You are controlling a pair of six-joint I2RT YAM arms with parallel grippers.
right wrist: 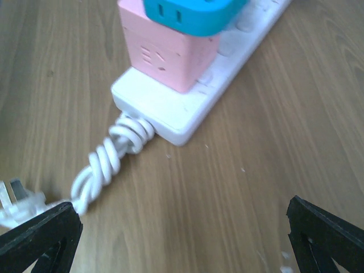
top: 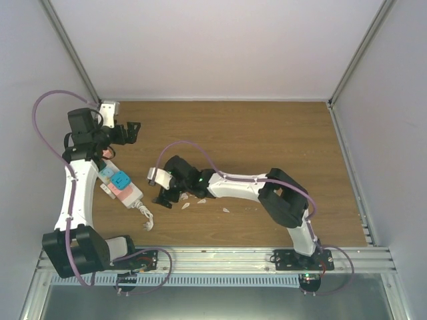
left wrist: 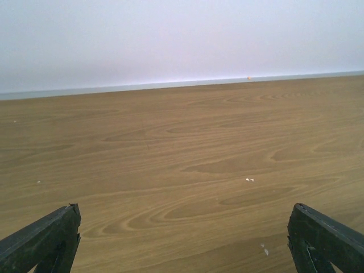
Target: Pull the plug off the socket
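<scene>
Barely begun, judging by the layout. On the socket (top: 135, 196), at the left of the table (top: 267, 133) just beside the left arm (top: 72, 193), a pink block (right wrist: 165, 57) and a blue block (right wrist: 187, 14) seated, the blue on top of the pink, neither lifted. Both taken to be plugs, though hard to say which is meant. Twisted cord (right wrist: 111, 156) at the socket's near end, loose on the wood. Left to do, as a guess: reach in, clamp a block, draw it clear, probably with the socket held down. Right gripper (right wrist: 182, 227) spread to the full, gripping nothing, touching nothing, low and near the cord end, the socket and blocks ahead of its fingers. Left gripper (left wrist: 182, 227) equally wide and empty, off towards the far left corner, well apart from the blocks, facing nothing but bare table.
</scene>
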